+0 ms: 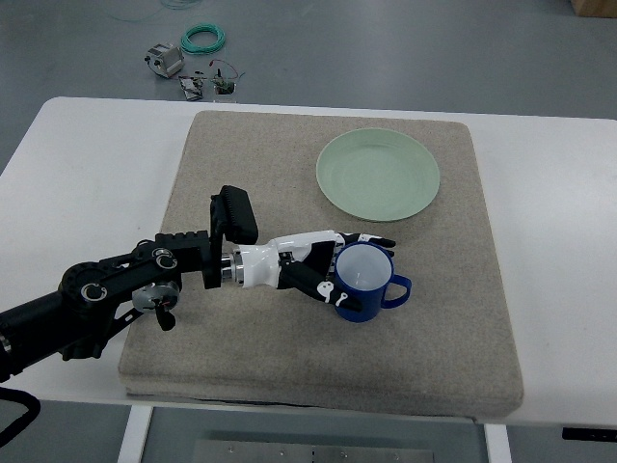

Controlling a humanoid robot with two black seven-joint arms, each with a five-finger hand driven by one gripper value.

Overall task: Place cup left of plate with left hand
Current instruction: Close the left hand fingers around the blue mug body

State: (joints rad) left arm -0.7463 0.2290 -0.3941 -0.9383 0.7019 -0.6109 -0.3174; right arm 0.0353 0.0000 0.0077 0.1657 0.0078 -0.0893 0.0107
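A blue cup [366,282] with a white inside stands upright on the beige mat [241,164], its handle pointing right. It is about straight below the pale green plate [378,174]. My left hand [333,270] comes in from the left and is wrapped around the cup's left wall, with fingers above and below the rim. The right arm does not show.
The mat lies on a white table [87,164]. On the floor beyond the table's far edge lie a green cable coil [203,39] and small electronic parts [193,72]. Bare mat stretches left of the plate.
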